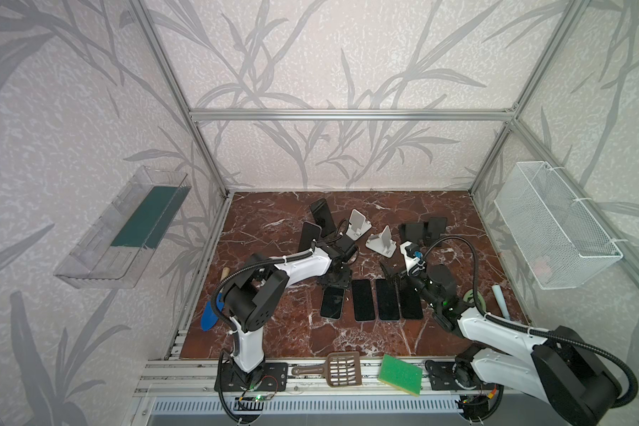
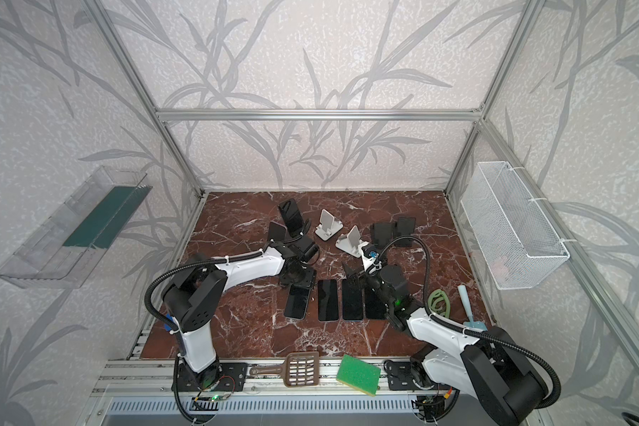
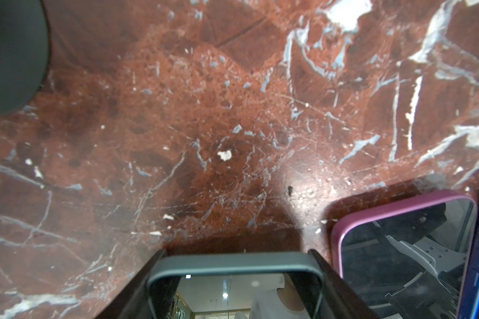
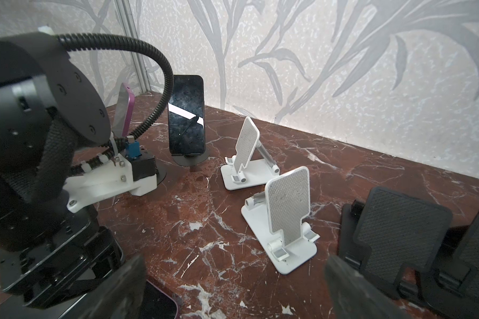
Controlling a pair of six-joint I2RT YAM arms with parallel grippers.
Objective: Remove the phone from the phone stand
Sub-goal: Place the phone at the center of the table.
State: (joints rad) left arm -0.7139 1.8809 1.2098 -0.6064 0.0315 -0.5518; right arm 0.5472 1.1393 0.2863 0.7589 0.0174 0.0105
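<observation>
The left jaws are gripping the phone (image 3: 234, 263), ideally lowering it flat onto the counter (image 3: 205, 124); the right jaws are hanging open.

Grey phone (image 3: 234, 263) between the left fingers (image 3: 133, 290) cut off at frame edge, right fingers (image 4: 119, 290) blurred

We see the whole tabletop (image 1: 281, 332) from high up front in both top views. L wrist cam: v. close above it. R wrist cam: low, facing white stand (image 4: 285, 215) & back wall (image 4: 343, 69).
</observation>
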